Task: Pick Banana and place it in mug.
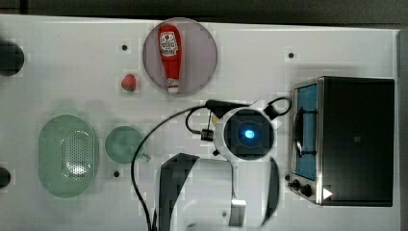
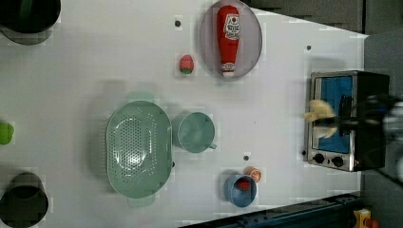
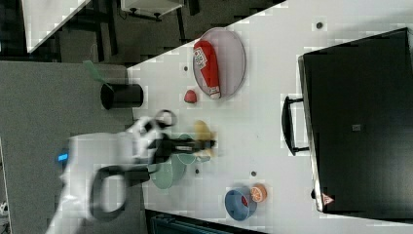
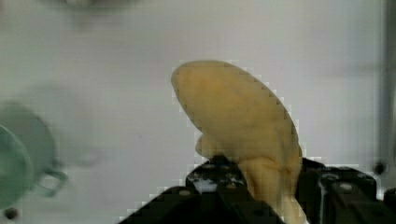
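The banana [image 4: 243, 126] sits clamped between the two black fingers [image 4: 219, 186] of the gripper [image 4: 268, 189], which are closed against its lower end while the yellow body sticks out beyond the fingertips, off the white table [image 1: 72, 72]. In the right view the gripper [image 3: 207, 142] carries the fruit [image 3: 200, 130] above the tabletop, with bare white surface just past it.

Nearest the gripper among the tableware is the mug [image 1: 124, 144], pale mint green with a stubby handle; it stands a little way off on the top view's left, and its rim shows beside the banana in the wrist view [image 4: 21, 158]. Touching or almost touching the mug on its far side from the gripper is the oval perforated green strainer [image 1: 69, 154], close to the table's edge.

On the gripper's other side stands the toaster oven [image 1: 344, 139], its door handle facing the arm; in the left view the banana [image 2: 321, 113] shows in front of it.

Farther out, a red ketchup bottle [image 1: 170, 57] lies on a grey plate [image 1: 202, 57], with a strawberry [image 1: 128, 82] just beside the plate. Open table lies between these and the gripper.

Toward the opposite table edge, a blue bowl [image 2: 233, 190] holds something red, an orange slice [image 2: 254, 174] touching its rim.
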You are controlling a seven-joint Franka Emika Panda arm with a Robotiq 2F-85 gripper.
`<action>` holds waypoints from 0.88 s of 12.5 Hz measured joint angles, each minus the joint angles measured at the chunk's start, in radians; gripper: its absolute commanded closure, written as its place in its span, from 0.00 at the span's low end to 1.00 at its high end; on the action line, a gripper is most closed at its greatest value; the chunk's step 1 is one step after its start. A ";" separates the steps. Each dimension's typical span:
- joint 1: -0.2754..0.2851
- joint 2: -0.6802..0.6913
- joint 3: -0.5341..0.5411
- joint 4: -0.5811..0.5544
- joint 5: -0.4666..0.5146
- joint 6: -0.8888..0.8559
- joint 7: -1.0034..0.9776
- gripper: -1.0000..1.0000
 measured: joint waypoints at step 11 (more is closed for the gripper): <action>0.032 -0.086 0.205 0.254 0.079 -0.393 0.289 0.69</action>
